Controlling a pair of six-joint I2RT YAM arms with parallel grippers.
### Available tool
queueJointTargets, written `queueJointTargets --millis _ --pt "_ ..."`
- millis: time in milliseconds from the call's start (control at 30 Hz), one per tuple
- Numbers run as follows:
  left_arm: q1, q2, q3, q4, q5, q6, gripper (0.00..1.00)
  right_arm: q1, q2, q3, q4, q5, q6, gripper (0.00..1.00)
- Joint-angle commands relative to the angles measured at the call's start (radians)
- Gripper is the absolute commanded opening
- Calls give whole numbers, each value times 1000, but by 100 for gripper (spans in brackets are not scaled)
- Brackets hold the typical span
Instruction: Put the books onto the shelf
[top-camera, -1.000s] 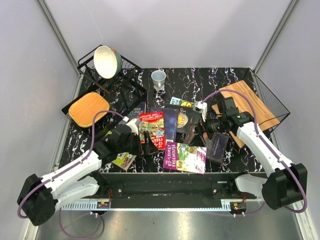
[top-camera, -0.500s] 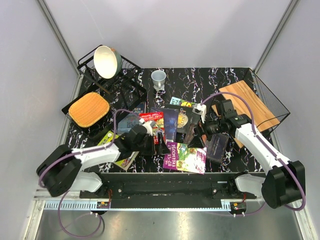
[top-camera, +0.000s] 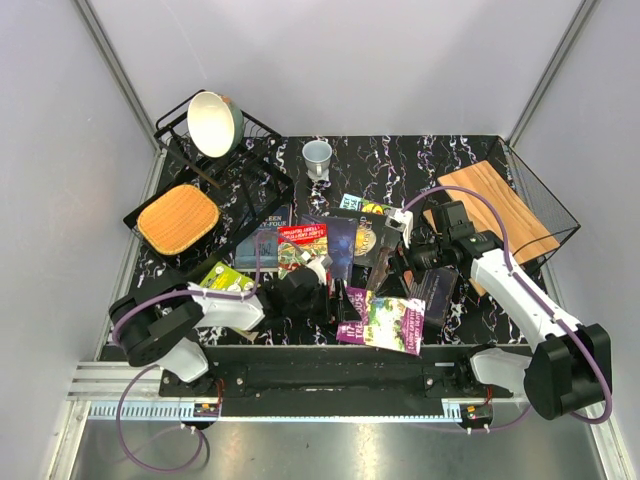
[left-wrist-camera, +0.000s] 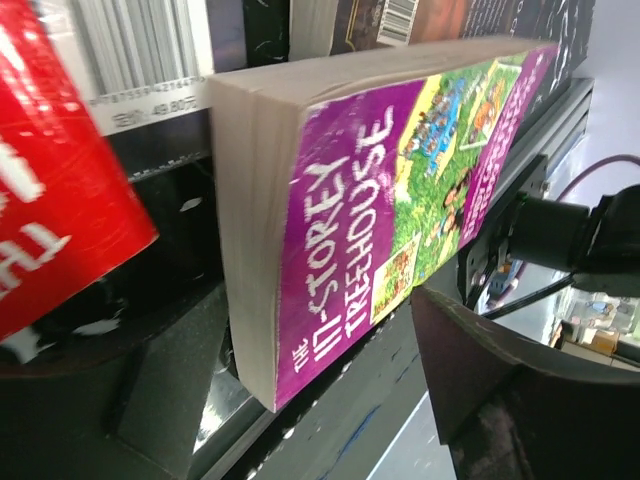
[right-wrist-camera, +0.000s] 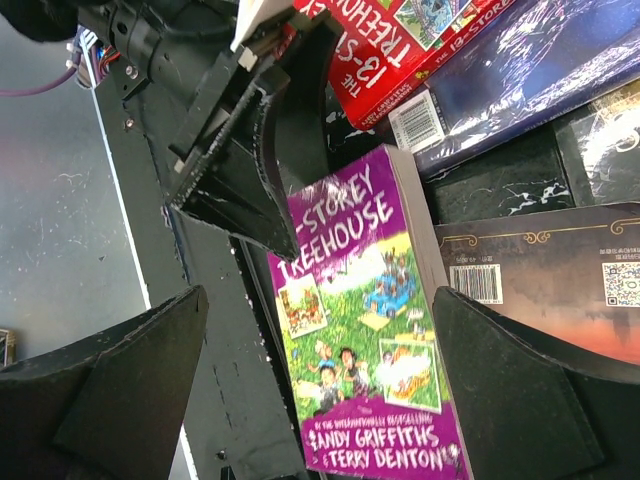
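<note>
Left gripper (top-camera: 337, 302) now sits further right along the near edge, jaws narrowing but apart around the purple-green book (top-camera: 392, 322), itself nudged rightward. Beyond, right gripper (top-camera: 398, 268) hangs wide open; shelf (top-camera: 500, 200) stands far right.

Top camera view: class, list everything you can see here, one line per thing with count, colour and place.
table: one, black with white marbling, under everything
dish rack: one, black wire, far left
bowl: one, cream, standing in the dish rack
cutting board: one, orange-brown, on the dish rack's near end
cup: one, pale grey, far middle
shelf: one, light wood on black wire, right side
books: about eight, mixed colours, spread over the middle
purple book: one, purple and green, nearest the front edge
left end effector: one, black, open, at the purple book's edge
right end effector: one, black, open, over the books
</note>
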Motion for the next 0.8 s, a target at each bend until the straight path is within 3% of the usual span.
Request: queueJointTargets --millis 0,100,333,633,767 --pt "-26 79 -8 8 -129 -59 78 8 -21 1 35 -25 1 100" --pt "-31 93 13 -41 -198 -59 77 8 -21 2 17 -3 -13 99" --pt "-39 29 -4 -47 -224 -22 83 106 142 111 -281 251 -361 98" --pt "-43 -238 -79 -222 -289 10 79 141 300 100 -159 340 -308 97" --pt "-51 -235 -70 -228 -251 15 78 164 357 111 -123 397 -272 95"
